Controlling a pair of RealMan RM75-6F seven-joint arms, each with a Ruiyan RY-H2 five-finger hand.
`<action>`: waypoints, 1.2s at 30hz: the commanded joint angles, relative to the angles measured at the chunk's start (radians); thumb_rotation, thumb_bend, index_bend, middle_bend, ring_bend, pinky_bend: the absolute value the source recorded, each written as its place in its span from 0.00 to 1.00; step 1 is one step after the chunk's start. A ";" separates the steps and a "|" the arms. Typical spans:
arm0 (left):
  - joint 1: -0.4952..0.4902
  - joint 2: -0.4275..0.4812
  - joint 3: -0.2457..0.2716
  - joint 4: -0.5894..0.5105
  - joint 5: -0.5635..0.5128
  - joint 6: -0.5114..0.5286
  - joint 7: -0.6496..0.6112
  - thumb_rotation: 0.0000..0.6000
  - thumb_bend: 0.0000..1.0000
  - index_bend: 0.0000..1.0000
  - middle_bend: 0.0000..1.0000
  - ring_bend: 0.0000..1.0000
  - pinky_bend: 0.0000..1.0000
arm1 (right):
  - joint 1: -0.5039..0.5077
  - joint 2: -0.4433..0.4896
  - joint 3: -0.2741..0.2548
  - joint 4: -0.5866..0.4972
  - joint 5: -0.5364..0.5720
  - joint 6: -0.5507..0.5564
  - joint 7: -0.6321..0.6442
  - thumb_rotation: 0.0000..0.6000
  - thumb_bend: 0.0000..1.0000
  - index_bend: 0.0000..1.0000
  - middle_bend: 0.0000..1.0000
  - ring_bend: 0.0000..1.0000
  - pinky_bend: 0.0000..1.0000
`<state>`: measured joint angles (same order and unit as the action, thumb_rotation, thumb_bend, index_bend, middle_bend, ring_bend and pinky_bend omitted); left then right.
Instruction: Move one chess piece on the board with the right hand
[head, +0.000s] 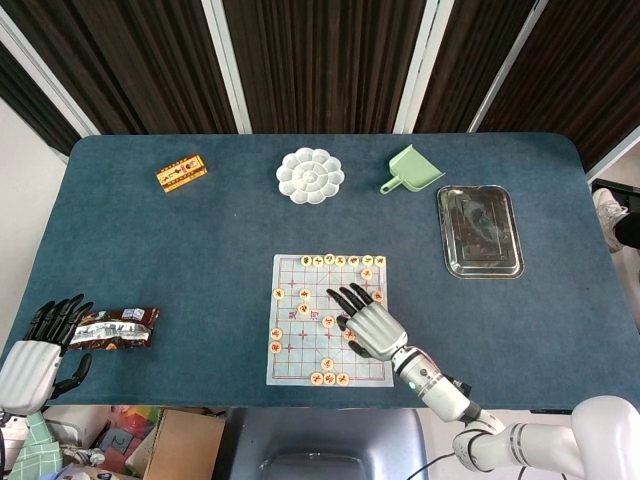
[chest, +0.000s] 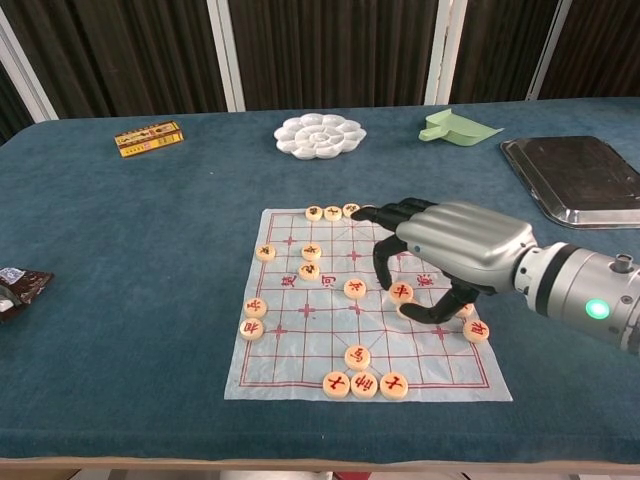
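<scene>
The paper chess board (head: 292, 368) (chest: 300, 355) lies at the table's front middle with round wooden pieces scattered on it. My right hand (head: 370, 325) (chest: 462, 245) hovers low over the board's right half, fingers curled down and thumb underneath. A red-marked chess piece (chest: 401, 292) sits between its fingers and thumb, pinched just above the board. Another piece (chest: 355, 289) lies free just left of the hand. My left hand (head: 40, 348) hovers at the table's front left corner with fingers apart, holding nothing.
A snack packet (head: 112, 328) lies beside my left hand. At the back stand a yellow box (head: 181, 172), a white flower-shaped palette (head: 310, 175) and a green scoop (head: 412, 168). A metal tray (head: 480, 232) sits at the right.
</scene>
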<state>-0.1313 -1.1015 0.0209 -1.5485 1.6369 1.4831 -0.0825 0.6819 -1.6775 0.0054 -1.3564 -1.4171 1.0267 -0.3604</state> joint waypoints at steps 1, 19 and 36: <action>-0.001 0.000 -0.001 -0.001 -0.002 -0.001 0.000 1.00 0.45 0.00 0.00 0.00 0.00 | -0.004 -0.006 -0.001 0.019 0.004 -0.011 0.006 1.00 0.50 0.63 0.08 0.00 0.00; -0.003 -0.001 -0.001 -0.002 -0.007 -0.003 0.002 1.00 0.45 0.00 0.00 0.00 0.00 | -0.019 -0.011 0.010 0.049 -0.010 -0.027 0.030 1.00 0.50 0.61 0.08 0.00 0.00; -0.007 0.006 0.003 -0.008 -0.005 -0.008 -0.014 1.00 0.45 0.00 0.00 0.00 0.00 | -0.030 0.008 0.016 0.021 -0.008 -0.036 0.009 1.00 0.50 0.50 0.08 0.00 0.00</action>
<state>-0.1378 -1.0965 0.0226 -1.5568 1.6309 1.4754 -0.0951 0.6536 -1.6721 0.0209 -1.3328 -1.4226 0.9873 -0.3539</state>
